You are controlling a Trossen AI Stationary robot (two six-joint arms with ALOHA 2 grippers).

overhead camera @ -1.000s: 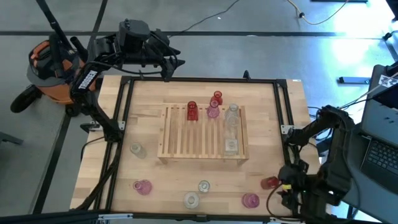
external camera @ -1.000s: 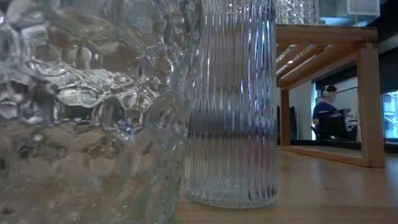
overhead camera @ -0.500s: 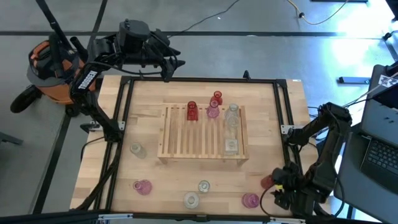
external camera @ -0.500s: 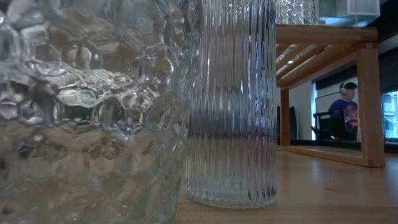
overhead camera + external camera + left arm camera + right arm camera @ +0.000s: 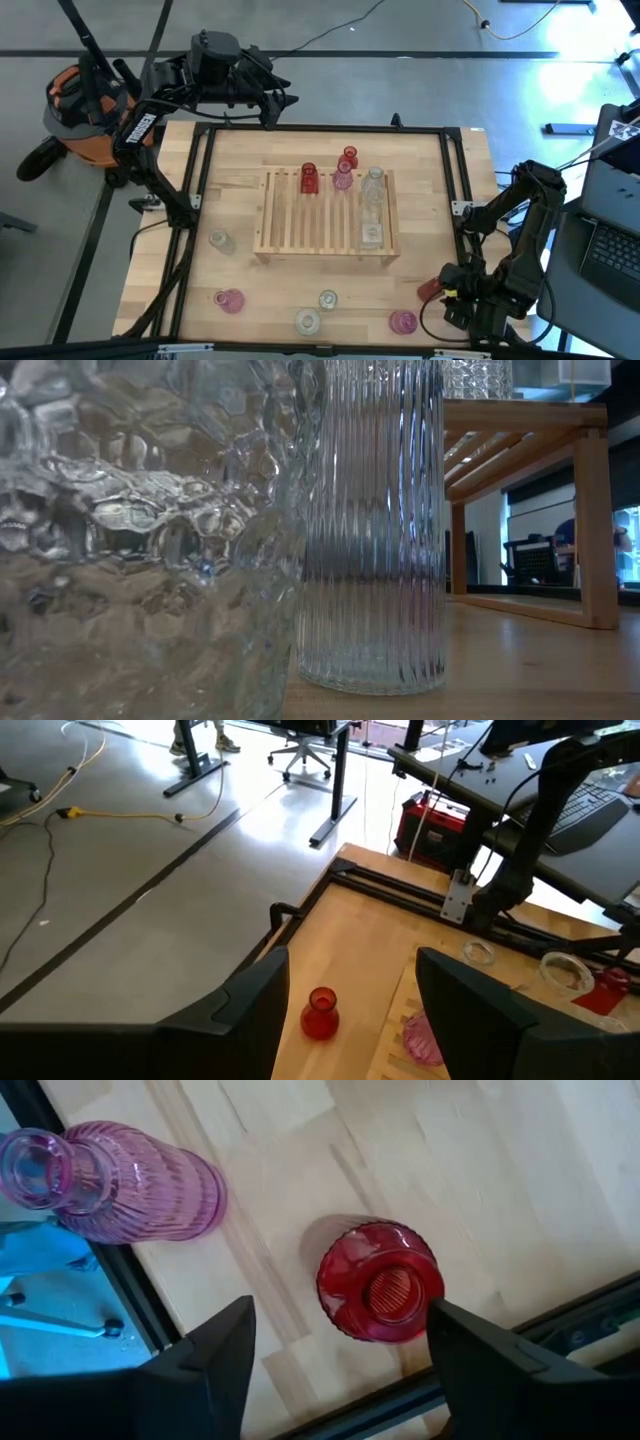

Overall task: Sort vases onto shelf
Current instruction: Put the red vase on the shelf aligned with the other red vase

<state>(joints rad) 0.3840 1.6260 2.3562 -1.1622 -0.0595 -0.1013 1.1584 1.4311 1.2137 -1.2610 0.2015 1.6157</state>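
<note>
right arm's fingers (image 5: 335, 1365) are spread apart, one on each side of a red vase (image 5: 380, 1280) standing upright on the surface (image 5: 240, 170), and neither finger touches it. from above you look straight down its mouth. that red vase sits off the shelf's (image 5: 325, 212) front right corner, near the surface edge, with a ribbed pink vase (image 5: 120, 1180) just beside it. over by the far left corner, well away from the shelf, the left arm's fingers (image 5: 350, 1020) hang spread with nothing between them, out past the surface rim.

on the shelf itself, along its back edge: a red one (image 5: 309, 178), a pink one (image 5: 343, 178), and two clear ones (image 5: 372, 190) down the right side. another small red vase (image 5: 349, 157) stands just behind the shelf. left of the shelf there's a clear one (image 5: 220, 241), and in front of it a pink one (image 5: 230, 300) plus two more clear ones (image 5: 318, 311). a person shows in the room far beyond, seen through the shelf frame.
</note>
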